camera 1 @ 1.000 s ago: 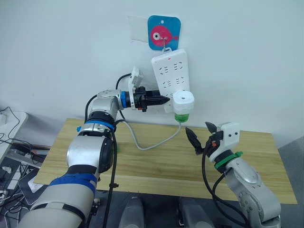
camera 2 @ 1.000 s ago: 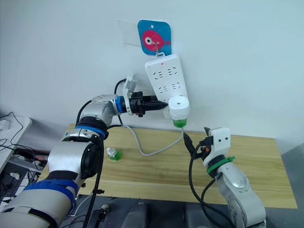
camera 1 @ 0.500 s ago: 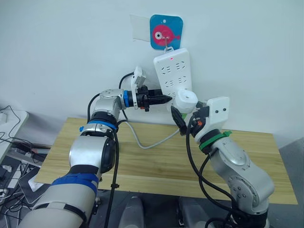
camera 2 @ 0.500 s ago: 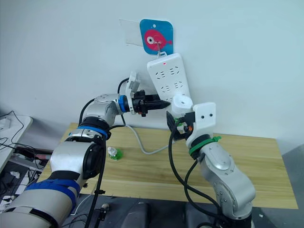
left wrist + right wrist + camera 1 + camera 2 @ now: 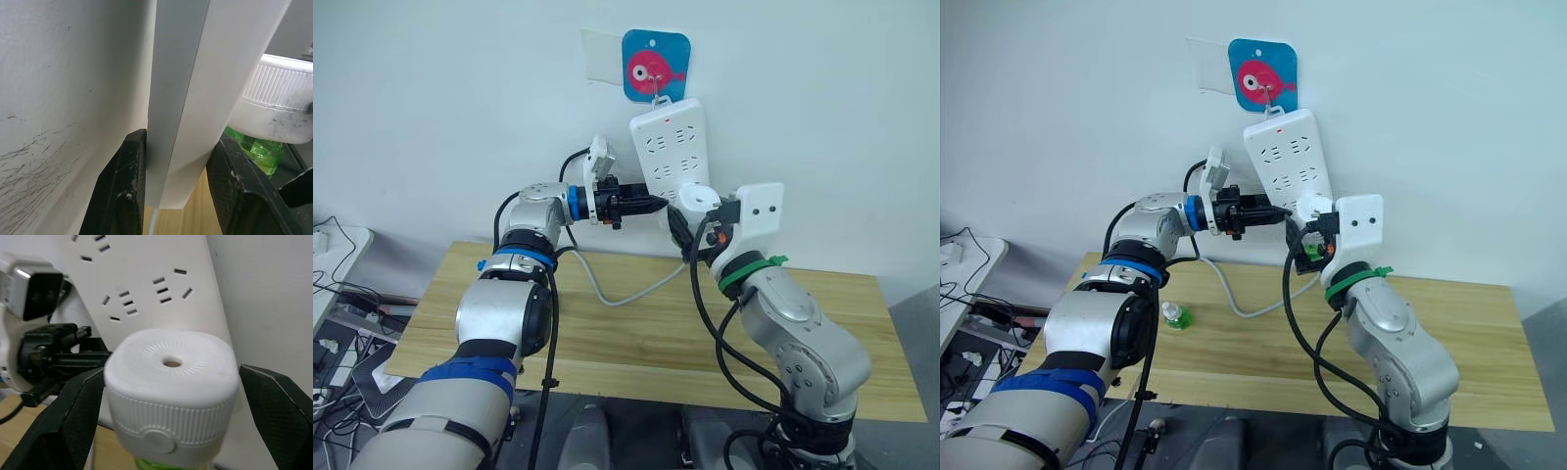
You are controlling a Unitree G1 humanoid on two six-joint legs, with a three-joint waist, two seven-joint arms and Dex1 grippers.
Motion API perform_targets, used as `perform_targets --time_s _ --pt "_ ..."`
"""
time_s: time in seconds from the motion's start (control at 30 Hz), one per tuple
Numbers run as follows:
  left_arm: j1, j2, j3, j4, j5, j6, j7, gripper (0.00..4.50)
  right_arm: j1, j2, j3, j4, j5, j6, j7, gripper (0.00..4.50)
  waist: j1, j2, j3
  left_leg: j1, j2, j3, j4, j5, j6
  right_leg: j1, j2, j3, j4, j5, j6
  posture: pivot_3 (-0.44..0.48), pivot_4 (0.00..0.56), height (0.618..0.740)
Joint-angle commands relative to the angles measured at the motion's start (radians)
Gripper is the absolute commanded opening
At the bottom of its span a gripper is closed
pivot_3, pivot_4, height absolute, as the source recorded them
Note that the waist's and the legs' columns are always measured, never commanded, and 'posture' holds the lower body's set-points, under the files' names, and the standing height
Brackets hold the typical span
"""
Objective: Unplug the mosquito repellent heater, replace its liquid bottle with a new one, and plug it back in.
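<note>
The white mosquito repellent heater (image 5: 171, 382) is plugged into the lower part of the white power strip (image 5: 668, 157), which hangs on the wall. A green liquid bottle (image 5: 255, 152) sits under it. My right gripper (image 5: 171, 372) is open, one finger on each side of the heater and close against it. My left gripper (image 5: 651, 206) is shut on the power strip's (image 5: 195, 73) lower edge, left of the heater (image 5: 698, 198). A small green bottle with a white cap (image 5: 1173, 315) stands on the wooden table (image 5: 1253, 352) near my left arm.
A grey cable (image 5: 626, 294) runs from the strip down over the table. A blue and pink fish hook (image 5: 655, 66) holds the strip on the white wall. A side table with cables (image 5: 333, 294) stands at the far left.
My right arm has risen from above the table to the heater, and its fingers now straddle it. My left gripper has stayed on the strip.
</note>
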Motion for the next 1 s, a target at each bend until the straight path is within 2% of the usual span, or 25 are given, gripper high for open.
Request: perform_targets --time_s 0.03,0.23,0.33,0.4,0.43,0.63,1.0 --pt "-0.044 -0.011 -0.008 -0.024 0.001 -0.007 0.017 1.39 -0.023 -0.016 0.016 -0.012 -0.021 -0.009 0.008 4.50 0.000 0.000 0.000 0.000 0.000 0.000 0.000 0.000 0.000 0.000 0.000 0.000 0.000 0.000 0.000 -0.117 0.212 0.740" --pt "-0.036 -0.009 -0.009 -0.031 0.002 -0.010 0.013 1.39 -0.023 -0.024 0.024 0.002 -0.033 -0.026 0.018 4.50 -0.001 0.000 0.000 0.000 0.000 0.000 0.000 0.000 0.000 0.000 0.000 -0.001 0.000 0.000 0.000 -0.113 0.207 0.740" --pt "-0.033 -0.009 -0.010 -0.033 0.002 -0.012 0.011 1.39 -0.021 -0.024 0.024 0.001 -0.037 -0.034 0.027 3.88 -0.001 0.000 0.000 0.000 0.000 -0.001 0.000 0.000 0.000 0.000 0.000 -0.001 0.000 0.000 0.000 -0.110 0.207 0.740" --pt "-0.032 -0.008 -0.011 -0.034 0.002 -0.014 0.011 1.39 -0.021 -0.023 0.026 0.001 -0.039 -0.037 0.030 3.17 -0.002 0.000 0.000 -0.001 0.000 -0.001 0.000 0.000 0.000 0.000 0.000 -0.001 0.000 0.000 0.000 -0.110 0.202 0.740" --pt "-0.031 -0.008 -0.011 -0.034 0.003 -0.015 0.011 1.39 -0.020 -0.022 0.027 0.001 -0.039 -0.039 0.033 3.03 -0.002 0.000 0.000 -0.001 0.000 -0.001 0.000 0.000 0.000 0.000 0.000 -0.001 0.000 0.000 0.000 -0.110 0.202 0.740" --pt "-0.028 -0.012 -0.015 -0.028 0.010 -0.031 0.052 1.39 -0.013 -0.048 0.038 -0.026 -0.051 -0.023 0.056 3.04 -0.002 0.000 0.000 -0.001 0.000 -0.001 0.000 0.001 0.000 0.000 0.000 -0.001 0.000 0.000 0.000 -0.112 0.197 0.740" --pt "-0.045 0.005 -0.013 0.021 0.035 -0.074 0.155 1.39 0.017 -0.085 0.051 -0.182 -0.065 0.144 0.024 3.04 -0.011 0.000 0.000 -0.001 -0.003 -0.002 0.000 0.003 -0.001 0.000 -0.004 -0.002 0.001 0.000 0.002 -0.123 0.200 0.740"
